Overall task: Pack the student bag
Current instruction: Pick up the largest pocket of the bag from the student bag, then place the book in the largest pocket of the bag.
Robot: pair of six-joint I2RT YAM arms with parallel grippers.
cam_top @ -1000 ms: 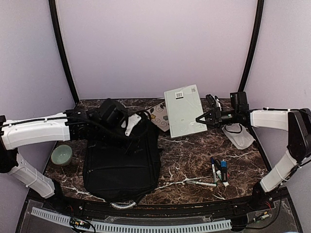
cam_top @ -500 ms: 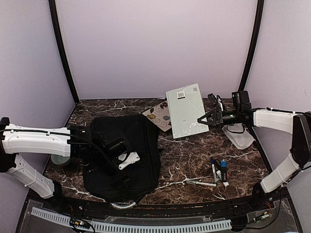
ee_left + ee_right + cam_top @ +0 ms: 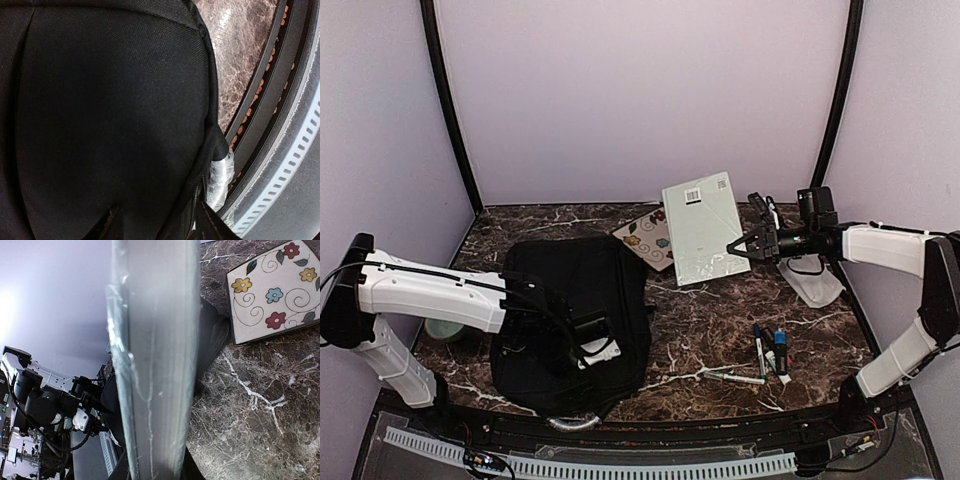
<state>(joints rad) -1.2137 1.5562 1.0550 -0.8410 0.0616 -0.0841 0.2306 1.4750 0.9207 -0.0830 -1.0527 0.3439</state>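
Seeing student bag point(image 3: 570, 290) flat on marble table point(image 3: 710, 325), left of centre, by the near edge. Finding left gripper point(image 3: 592, 345) low over its near half (can't tell if released or clenched). Reading right gripper point(image 3: 735, 247) as clamped on edge of wrapped pale book point(image 3: 700, 225), held tilted.

The student bag point(image 3: 610, 285) lies on the left half of the table point(image 3: 710, 330), with my left gripper point(image 3: 592, 345) over its near end. A bowl point(image 3: 445, 328) sits to its left, partly under my arm. Right of the bag, my right gripper point(image 3: 735, 246) holds a book point(image 3: 705, 228). A notebook point(image 3: 648, 238) lies between bag and book at the back. Markers point(image 3: 770, 352) lie at the near right.
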